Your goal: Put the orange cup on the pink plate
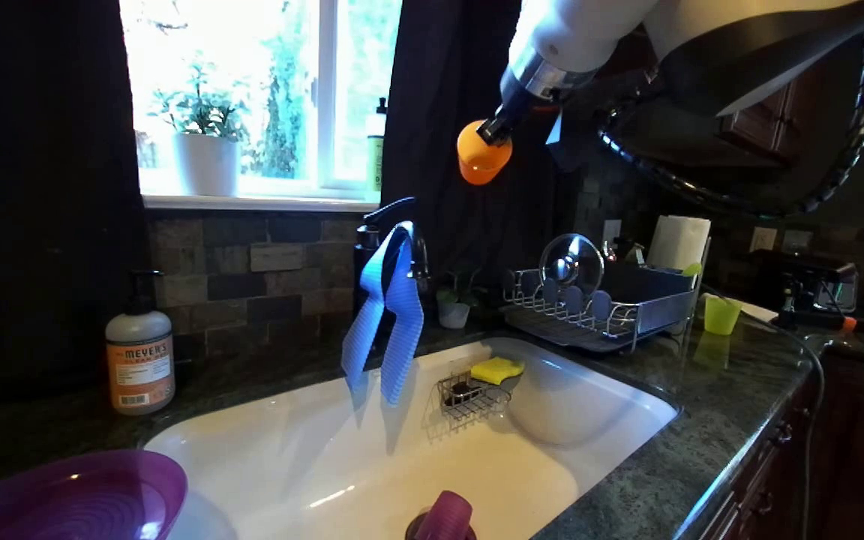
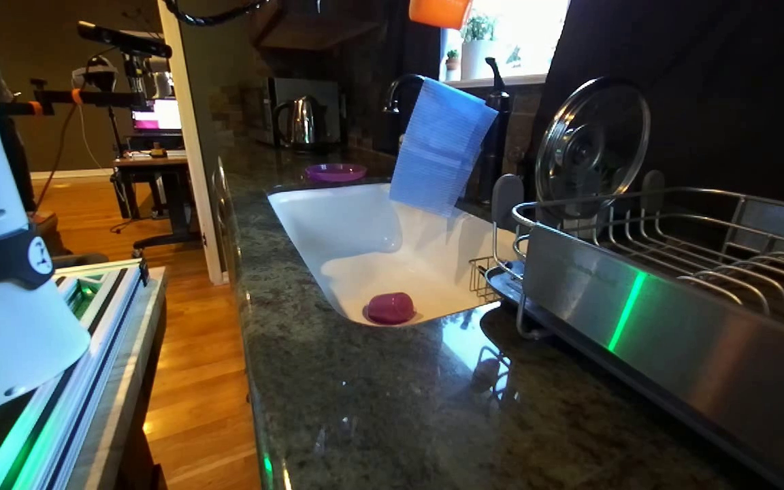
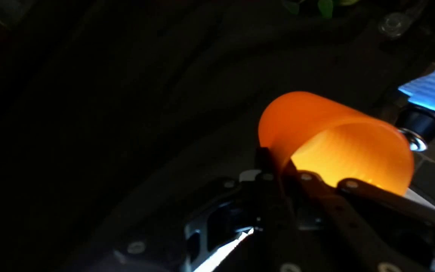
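The orange cup (image 1: 481, 165) hangs high in the air above the far side of the sink, tilted. Its lower part shows at the top edge in an exterior view (image 2: 438, 12), and its mouth and lit inside show in the wrist view (image 3: 312, 117). My gripper (image 1: 495, 133) is shut on the cup's wall; in the wrist view the fingertips (image 3: 278, 160) have one finger inside the cup and one outside. The pink plate (image 1: 87, 499) lies on the counter beyond the sink's end, away from the dish rack; it shows whole in an exterior view (image 2: 335, 173).
A blue cloth (image 1: 394, 322) hangs over the black faucet at the white sink (image 1: 312, 450). A purple-pink object (image 2: 390, 308) lies in the sink. A dish rack (image 1: 627, 307) with a glass lid, a soap bottle (image 1: 141, 360) and a yellow-green cup (image 1: 721, 315) stand on the counter.
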`<state>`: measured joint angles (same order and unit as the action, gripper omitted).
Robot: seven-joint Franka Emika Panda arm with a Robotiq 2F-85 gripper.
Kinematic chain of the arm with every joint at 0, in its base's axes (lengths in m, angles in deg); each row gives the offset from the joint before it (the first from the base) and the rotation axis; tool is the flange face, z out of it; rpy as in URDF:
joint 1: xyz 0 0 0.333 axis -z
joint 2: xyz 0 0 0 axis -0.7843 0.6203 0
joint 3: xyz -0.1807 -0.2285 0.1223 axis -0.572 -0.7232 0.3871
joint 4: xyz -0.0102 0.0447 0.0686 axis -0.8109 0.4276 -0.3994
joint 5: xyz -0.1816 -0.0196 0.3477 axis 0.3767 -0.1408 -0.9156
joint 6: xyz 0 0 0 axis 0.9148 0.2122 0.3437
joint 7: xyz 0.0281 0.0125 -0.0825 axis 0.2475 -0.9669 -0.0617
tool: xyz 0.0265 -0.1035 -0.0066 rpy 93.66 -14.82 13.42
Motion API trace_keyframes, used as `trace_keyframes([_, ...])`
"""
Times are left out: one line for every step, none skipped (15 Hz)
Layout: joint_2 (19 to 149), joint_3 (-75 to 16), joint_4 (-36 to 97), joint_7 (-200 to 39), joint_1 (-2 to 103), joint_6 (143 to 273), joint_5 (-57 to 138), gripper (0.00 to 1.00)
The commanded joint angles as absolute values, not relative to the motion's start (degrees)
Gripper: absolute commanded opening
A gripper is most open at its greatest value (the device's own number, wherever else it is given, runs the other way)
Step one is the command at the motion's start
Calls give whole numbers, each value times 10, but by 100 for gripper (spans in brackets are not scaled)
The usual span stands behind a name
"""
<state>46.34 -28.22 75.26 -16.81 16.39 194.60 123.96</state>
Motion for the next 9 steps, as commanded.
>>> trace_keyframes([440,-245,777,-220,243,2083,1277,1])
trace_keyframes([444,-243,771,-242,262,2129,1281,1])
trace_keyframes([455,-242,765,-262,278,2170,1283,1])
trace_keyframes([462,-241,756,-290,292,2208,1281,1])
trace_keyframes([474,-239,746,-321,304,2240,1274,1])
trace_keyframes([487,-236,735,-351,314,2268,1269,1])
trace_keyframes([501,-232,722,-383,322,2291,1262,1])
trace_keyframes([517,-257,707,-414,295,2302,1264,1])
trace_keyframes([532,-255,692,-449,297,2317,1255,1])
